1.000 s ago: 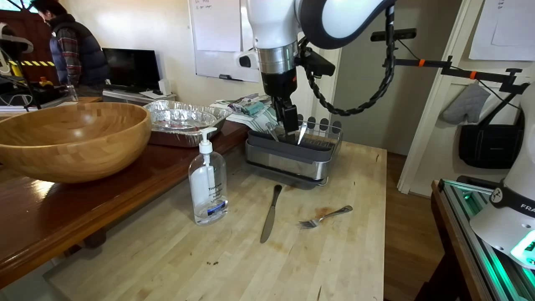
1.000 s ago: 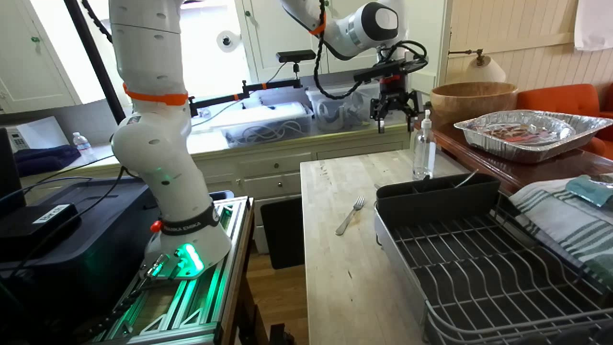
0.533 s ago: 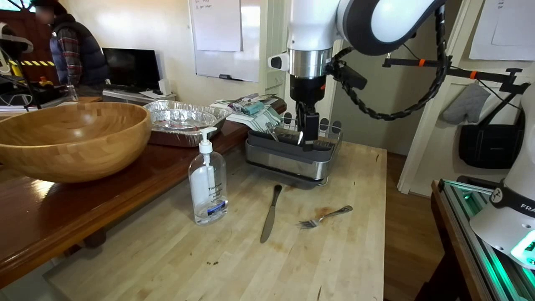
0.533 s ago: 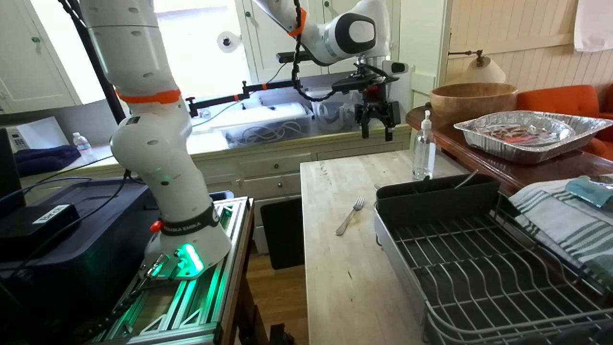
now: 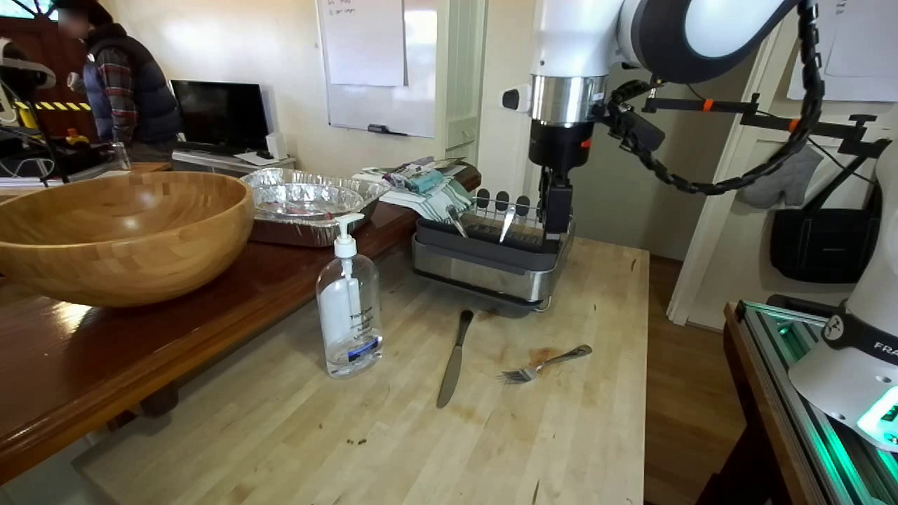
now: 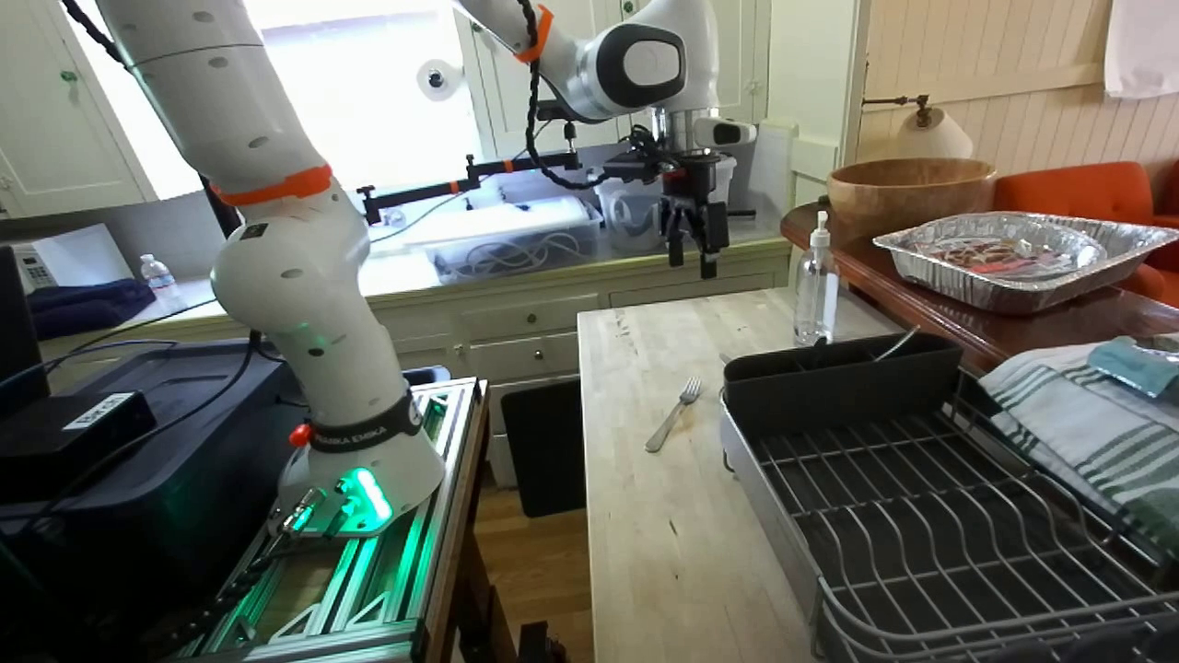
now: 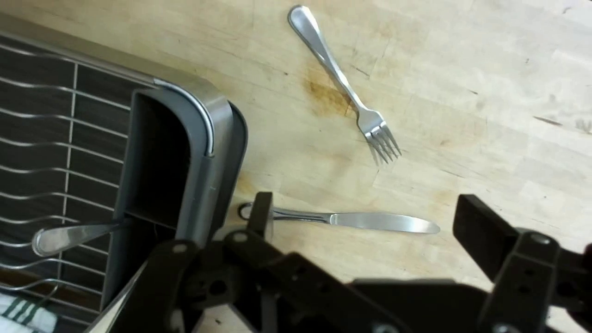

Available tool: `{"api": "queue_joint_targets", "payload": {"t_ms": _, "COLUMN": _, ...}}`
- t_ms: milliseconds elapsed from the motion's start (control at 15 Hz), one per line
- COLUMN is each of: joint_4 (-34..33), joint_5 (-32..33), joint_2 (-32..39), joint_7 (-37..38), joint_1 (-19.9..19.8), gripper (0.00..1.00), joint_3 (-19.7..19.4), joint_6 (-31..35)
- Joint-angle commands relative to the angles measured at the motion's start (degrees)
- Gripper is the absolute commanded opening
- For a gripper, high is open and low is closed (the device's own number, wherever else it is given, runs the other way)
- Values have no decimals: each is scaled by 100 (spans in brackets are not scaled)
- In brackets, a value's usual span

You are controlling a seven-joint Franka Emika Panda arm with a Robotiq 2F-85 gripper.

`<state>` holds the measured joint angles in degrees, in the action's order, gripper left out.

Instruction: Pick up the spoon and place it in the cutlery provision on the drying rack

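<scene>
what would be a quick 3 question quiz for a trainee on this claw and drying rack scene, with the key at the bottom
1. Multiple choice: in an exterior view, which lies on the pale table between the soap bottle and the fork?
A) wooden bowl
B) knife
C) foil tray

2. True or false: the claw is open and holds nothing.

3. Count: in an exterior view, how many utensils show sticking up from the cutlery provision?

Key: 1 B; 2 true; 3 two.

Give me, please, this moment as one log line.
tool: open, holding nothing | cutlery provision: two metal handles lean out | spoon: not identifiable | fork, knife: on table
</scene>
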<state>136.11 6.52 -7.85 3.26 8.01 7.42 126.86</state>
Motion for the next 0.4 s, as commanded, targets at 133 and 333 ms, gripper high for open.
{"api": "queue_joint_targets", "payload": {"t_ms": 133, "joint_4": 224, "joint_5": -118, "joint_2": -266, "joint_7": 112, "joint_1": -35, "gripper": 100, "joint_3": 28, "joint_6": -10}}
{"api": "queue_joint_targets", "payload": {"t_ms": 333, "joint_4": 270, "joint_5": -127, "joint_2": -329, "joint_7": 131, "joint_1": -36, "gripper": 100, "joint_3": 28, "joint_6": -10}}
